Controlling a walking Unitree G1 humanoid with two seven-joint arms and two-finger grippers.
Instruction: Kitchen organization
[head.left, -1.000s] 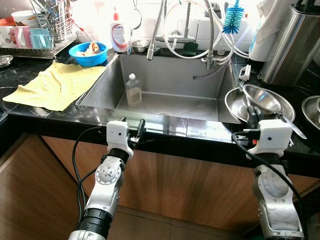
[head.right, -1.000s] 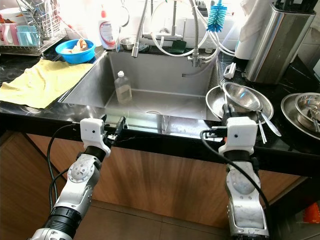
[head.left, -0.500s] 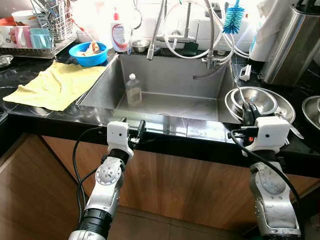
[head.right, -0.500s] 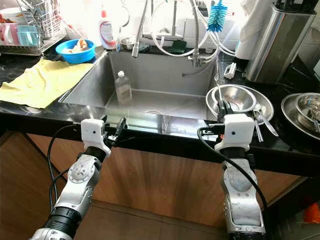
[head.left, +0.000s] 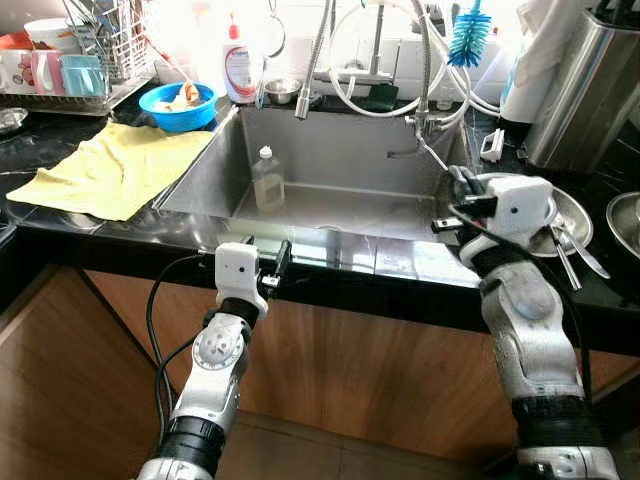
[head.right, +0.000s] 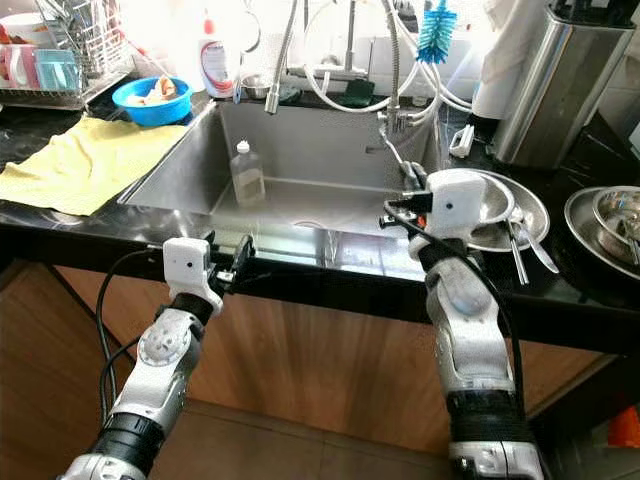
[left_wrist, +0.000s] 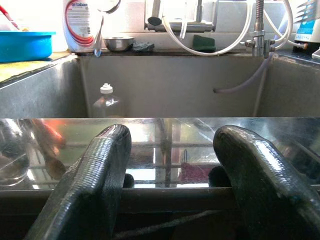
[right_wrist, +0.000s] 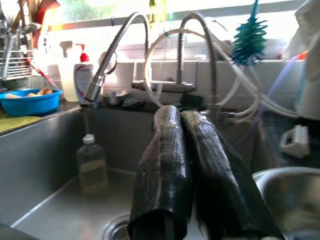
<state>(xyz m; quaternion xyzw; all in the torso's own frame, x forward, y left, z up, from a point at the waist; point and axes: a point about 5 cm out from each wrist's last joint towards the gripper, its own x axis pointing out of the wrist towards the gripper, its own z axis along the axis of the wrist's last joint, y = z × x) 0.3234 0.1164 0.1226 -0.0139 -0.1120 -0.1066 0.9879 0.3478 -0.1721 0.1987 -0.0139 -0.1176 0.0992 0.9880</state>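
Overhead, the left claw (head.left: 283, 256) hovers at the black desk (head.left: 60, 225) edge before the stainless steel sink (head.left: 330, 200), where a clear plastic bottle (head.left: 266, 180) stands upright. Left wrist: its fingers (left_wrist: 95, 170) spread apart. Right wrist: the right claw (right_wrist: 185, 160), fingers pressed together on a thin metal utensil, reaches over the sink beside stacked round steel bowls (head.right: 500, 205).

Black counter (head.left: 60, 225) bears a yellow cloth (head.left: 115, 170), blue bowl (head.left: 177, 105); steel bowls (head.right: 500, 205) right of the sink (head.left: 330, 190).
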